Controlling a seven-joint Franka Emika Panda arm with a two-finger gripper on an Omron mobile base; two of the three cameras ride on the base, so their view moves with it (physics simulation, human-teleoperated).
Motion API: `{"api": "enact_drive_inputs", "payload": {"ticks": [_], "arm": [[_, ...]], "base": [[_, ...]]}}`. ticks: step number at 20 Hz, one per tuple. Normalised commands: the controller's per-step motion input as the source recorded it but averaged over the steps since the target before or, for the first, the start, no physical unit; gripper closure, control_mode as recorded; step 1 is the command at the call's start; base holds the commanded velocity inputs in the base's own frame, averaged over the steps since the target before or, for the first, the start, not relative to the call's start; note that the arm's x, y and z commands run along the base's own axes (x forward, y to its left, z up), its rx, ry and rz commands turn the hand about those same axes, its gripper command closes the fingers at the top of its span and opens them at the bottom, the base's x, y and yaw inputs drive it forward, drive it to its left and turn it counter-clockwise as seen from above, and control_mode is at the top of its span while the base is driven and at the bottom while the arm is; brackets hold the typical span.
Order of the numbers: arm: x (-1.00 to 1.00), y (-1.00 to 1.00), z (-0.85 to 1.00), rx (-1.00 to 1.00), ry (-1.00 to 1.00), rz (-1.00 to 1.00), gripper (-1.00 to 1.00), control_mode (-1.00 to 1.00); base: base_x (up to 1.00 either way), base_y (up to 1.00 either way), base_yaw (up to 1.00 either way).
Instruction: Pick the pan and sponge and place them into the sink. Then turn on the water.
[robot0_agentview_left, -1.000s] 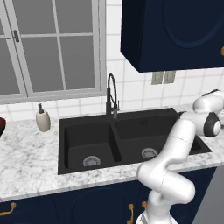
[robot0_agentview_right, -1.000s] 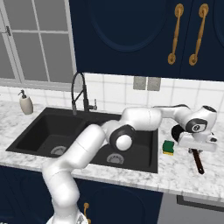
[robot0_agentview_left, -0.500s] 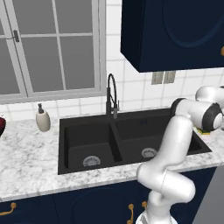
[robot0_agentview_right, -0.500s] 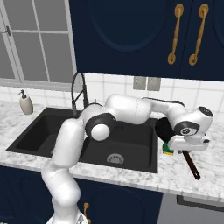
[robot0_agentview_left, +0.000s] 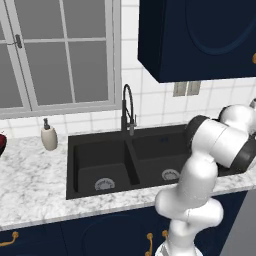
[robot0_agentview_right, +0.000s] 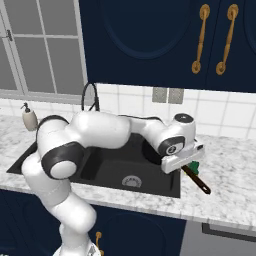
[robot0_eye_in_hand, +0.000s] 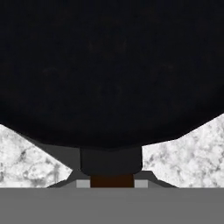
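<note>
Pan (robot0_eye_in_hand: 109, 70) held up over right edge of sink (robot0_agentview_right: 112, 167), handle (robot0_agentview_right: 196, 181) sticking toward desk edge. Hand at pan's handle; jaws closed on it. Sponge (robot0_agentview_right: 195, 165) beside pan.

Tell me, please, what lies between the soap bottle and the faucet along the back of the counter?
Nothing: in the left base view, the stretch between the soap bottle and the faucet is bare marble counter and the sink rim.

No text, label, brand, number or sign is being shown legibly anywhere: nothing readable is being carried by any surface or object in view.
</note>
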Motion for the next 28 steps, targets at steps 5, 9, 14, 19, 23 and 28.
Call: {"api": "enact_drive_inputs", "payload": {"ticks": [5,9,14,19,23,28], "arm": [[0.06,0.99,0.02,-0.18,0.28,0.17,1.00,-1.00],[0.01,0.39,-0.07,-0.04,0.16,0.07,1.00,-1.00],[0.17,0.77,-0.01,0.00,0.21,0.09,1.00,-1.00],[0.51,0.43,-0.16,0.07,0.25,0.09,1.00,-1.00],[0.65,0.05,-0.26,0.14,0.29,0.07,1.00,-1.00],[0.26,0.17,-0.43,0.12,0.02,0.01,1.00,-1.00]], "base": [[0.00,0.00,0.00],[0.00,0.00,0.00],[0.00,0.00,0.00],[0.00,0.00,0.00],[0.00,0.00,0.00],[0.00,0.00,0.00]]}}
